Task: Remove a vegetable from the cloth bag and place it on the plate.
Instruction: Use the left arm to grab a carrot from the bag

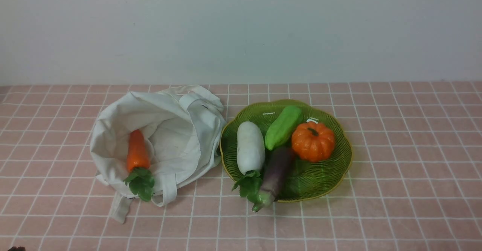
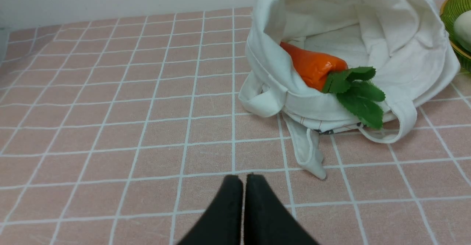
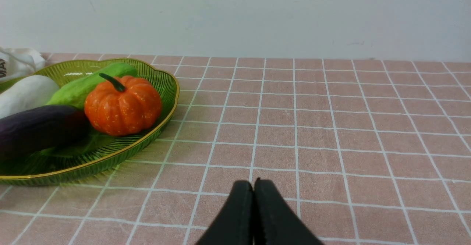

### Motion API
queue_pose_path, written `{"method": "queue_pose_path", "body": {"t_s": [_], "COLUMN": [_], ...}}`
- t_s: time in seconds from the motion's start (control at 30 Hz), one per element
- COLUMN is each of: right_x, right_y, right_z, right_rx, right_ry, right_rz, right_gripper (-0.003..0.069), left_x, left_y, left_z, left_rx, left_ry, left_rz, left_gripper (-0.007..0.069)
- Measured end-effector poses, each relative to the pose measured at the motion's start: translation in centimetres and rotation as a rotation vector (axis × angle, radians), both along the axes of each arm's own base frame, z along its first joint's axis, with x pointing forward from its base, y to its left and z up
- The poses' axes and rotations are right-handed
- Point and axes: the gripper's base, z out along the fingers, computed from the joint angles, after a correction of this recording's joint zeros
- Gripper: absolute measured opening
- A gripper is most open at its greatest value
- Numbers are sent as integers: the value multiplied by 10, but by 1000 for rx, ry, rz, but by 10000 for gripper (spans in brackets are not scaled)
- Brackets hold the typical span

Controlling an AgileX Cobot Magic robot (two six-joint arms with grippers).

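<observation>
Pickup not begun: left gripper [image 2: 244,180] and right gripper [image 3: 254,184] both pinched closed, empty. Left must open for the carrot [image 1: 137,151] in the bag [image 1: 177,130], toward the left edge of the table [image 1: 406,205].

white cloth bag [image 1: 173,138] | orange carrot [image 1: 136,151] | green plate [image 1: 337,170] | pink checked tablecloth [image 1: 395,205]

a plain pale wall [image 1: 241,28] behind a table [image 1: 414,213] in pink checks
the wall was off-white with a faint grey cast and a few small scuffs. it met the tabletop in a straight level line across the front view. a pink covering [image 1: 406,130] ruled by thin white lines into squares lay flat over the whole surface. the light was soft and even, leaving only faint shadows.
</observation>
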Motion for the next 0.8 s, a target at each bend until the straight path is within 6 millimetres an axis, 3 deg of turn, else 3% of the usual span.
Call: {"method": "queue_pose_path", "body": {"t_s": [0.8], "right_x": [0], "right_y": [0], "right_z": [0], "right_rx": [0], "right_ry": [0], "right_rz": [0], "right_gripper": [-15], "left_x": [0], "left_y": [-1], "left_z": [0], "left_rx": [-48], "left_ry": [2], "left_rz": [5], "left_gripper": [-5]}}
